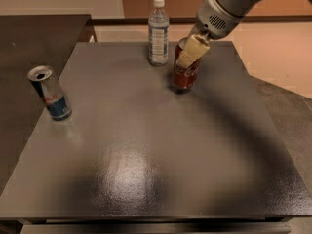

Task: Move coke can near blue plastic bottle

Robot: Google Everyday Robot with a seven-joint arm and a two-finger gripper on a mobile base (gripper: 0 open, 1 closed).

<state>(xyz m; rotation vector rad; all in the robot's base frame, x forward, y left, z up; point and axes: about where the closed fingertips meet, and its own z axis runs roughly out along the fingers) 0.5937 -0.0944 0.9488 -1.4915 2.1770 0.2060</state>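
The coke can [185, 73] is dark red with white script. It sits on the grey table [146, 145] at the far middle, just right of the blue plastic bottle [158, 32]. The bottle is clear with a white cap and a pale label, upright near the table's far edge. My gripper [191, 51] comes down from the upper right and is shut on the coke can's upper part; a cream fingertip [190, 52] covers the can's front. A small gap separates can and bottle.
A silver-and-blue Red Bull can [49, 93] stands upright near the table's left edge. A darker counter [29, 38] adjoins the table on the left. The floor lies beyond the right edge.
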